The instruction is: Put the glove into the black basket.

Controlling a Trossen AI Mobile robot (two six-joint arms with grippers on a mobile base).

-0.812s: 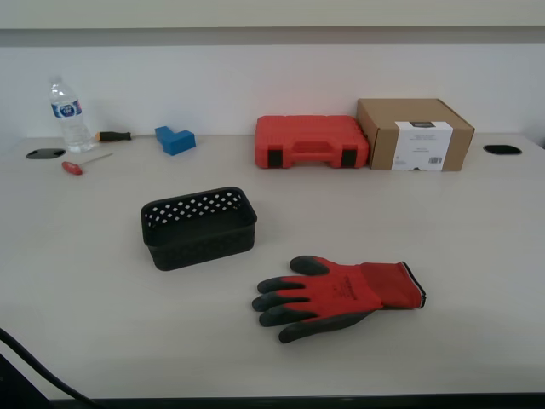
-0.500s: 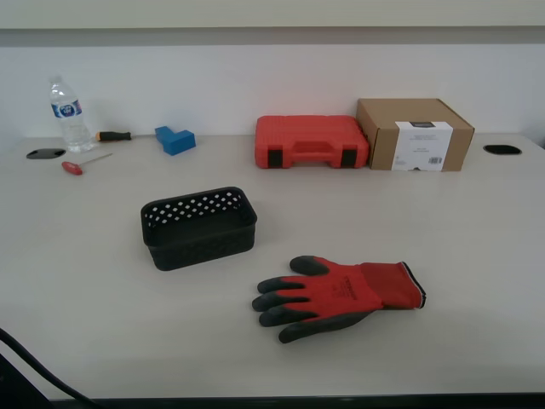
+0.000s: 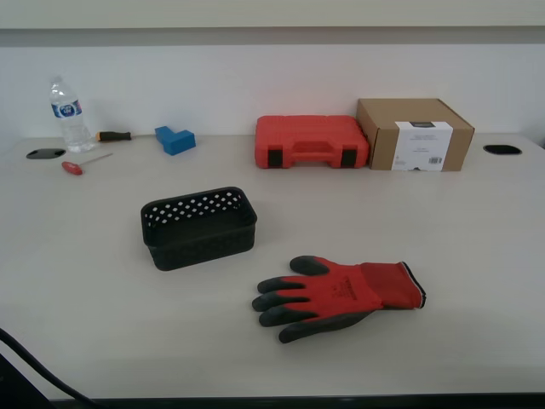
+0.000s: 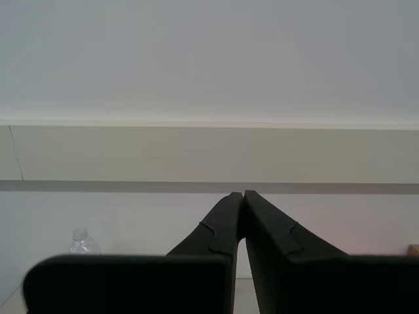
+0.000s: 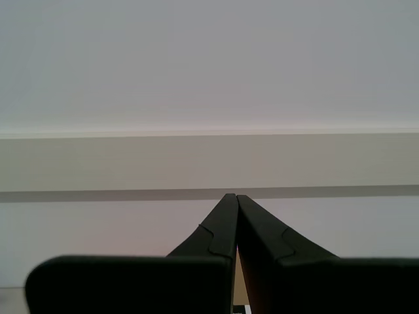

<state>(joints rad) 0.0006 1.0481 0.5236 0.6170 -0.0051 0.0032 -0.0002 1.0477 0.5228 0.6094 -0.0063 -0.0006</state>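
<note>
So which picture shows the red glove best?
The exterior view. There the whole glove lies flat on the table, beside the black basket. Both wrist views miss it; they show only closed gripper fingers aimed at the wall.

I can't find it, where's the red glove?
In the exterior view, the glove lies flat on the table's near part, just right of and nearer than the black basket.

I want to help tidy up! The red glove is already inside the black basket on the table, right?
Not quite. The exterior view shows the glove lying flat on the table, outside the black basket, which is empty.
</note>
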